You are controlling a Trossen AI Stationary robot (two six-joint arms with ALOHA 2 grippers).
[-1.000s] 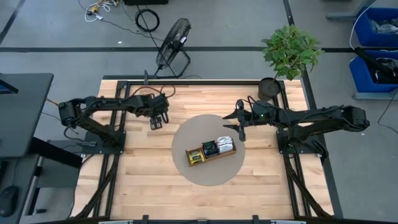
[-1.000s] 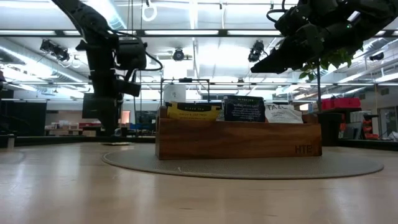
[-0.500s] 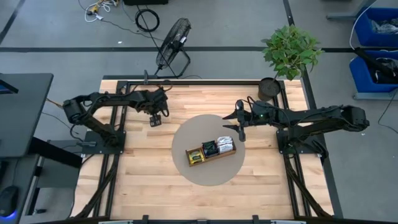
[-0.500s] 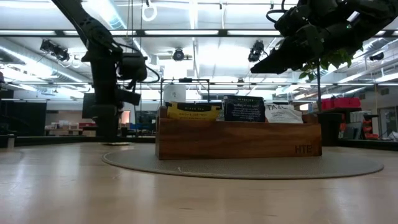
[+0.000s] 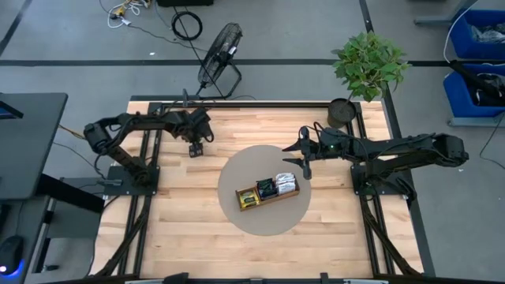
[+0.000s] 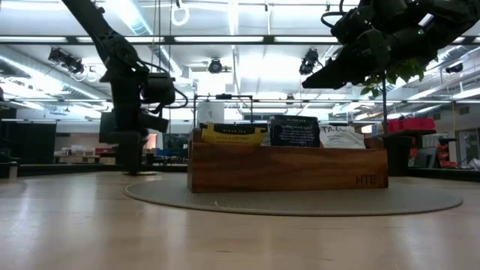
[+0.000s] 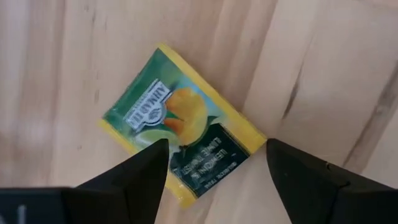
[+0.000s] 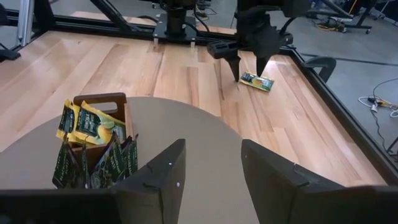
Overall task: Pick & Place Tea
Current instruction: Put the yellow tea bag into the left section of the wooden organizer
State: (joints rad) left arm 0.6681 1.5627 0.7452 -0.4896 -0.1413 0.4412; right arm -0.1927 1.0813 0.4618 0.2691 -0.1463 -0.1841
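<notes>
Tea sachet under spread left tool

Left tool [image 5: 194, 149] low over far-left wooden surface [image 5: 181, 221], fingers [image 7: 134, 177] spread wide, straddling one yellow-and-green tea sachet [image 7: 183, 147] lying flat, not yet pinched. Same sachet [image 8: 257, 81] seen from the right wrist view, flat on bare wood beside the round mat [image 5: 237, 170]. Right tool [image 5: 304, 169] above the mat near the wooden tray [image 5: 271, 200], fingers apart, pinching nothing. More sachets [image 6: 294, 131] standing upright in the tray compartments.
</notes>
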